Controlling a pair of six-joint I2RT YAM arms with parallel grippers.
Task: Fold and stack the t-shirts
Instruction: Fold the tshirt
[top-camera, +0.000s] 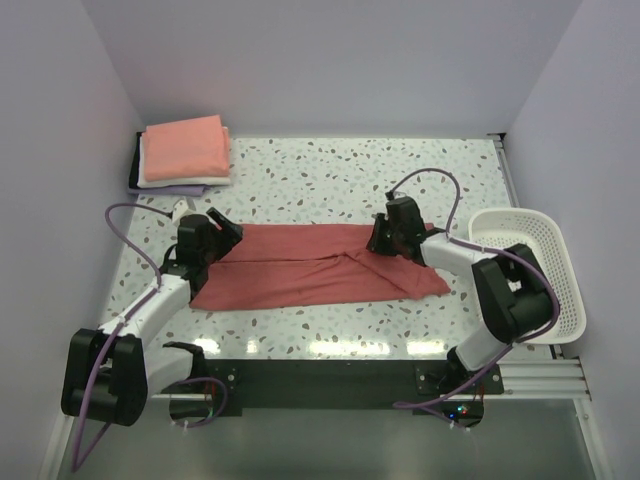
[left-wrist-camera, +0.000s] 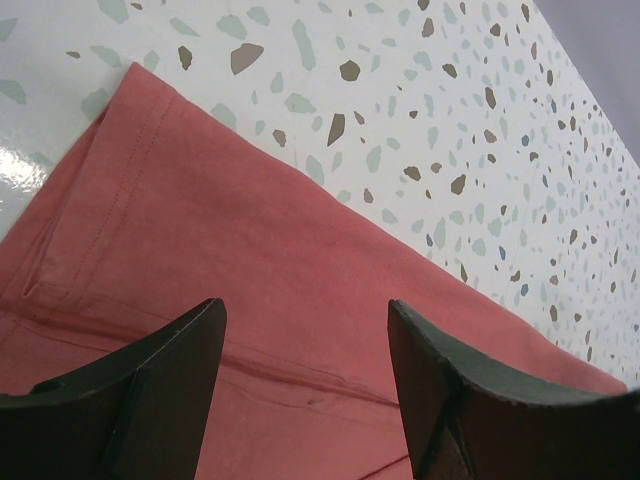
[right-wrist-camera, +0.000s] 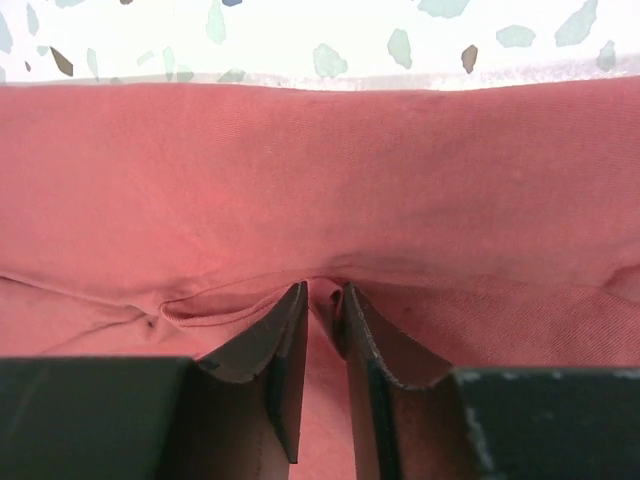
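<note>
Lying flattened into a long band across the middle of the speckled terrazzo tabletop, the dusty-red cloth t-shirt reaches from one arm to the other. The left claw is over the shirt's left end, jaws spread wide with nothing between them. The left wrist view shows its dark fingers apart above the cloth, with a stitched hem line along the shirt's edge and a crease running beneath them; the overhead view is too coarse for the stitching. The right claw sits in from the shirt's far edge, towards its right end. Only the right wrist view shows that its fingers are drawn nearly together, pinching a raised ridge of the red fabric. The overhead view alone takes in the back left corner, where a folded salmon-pink t-shirt tops a folded white t-shirt and a folded lavender t-shirt. It also shows the white plastic lattice basket at the right edge.
</note>
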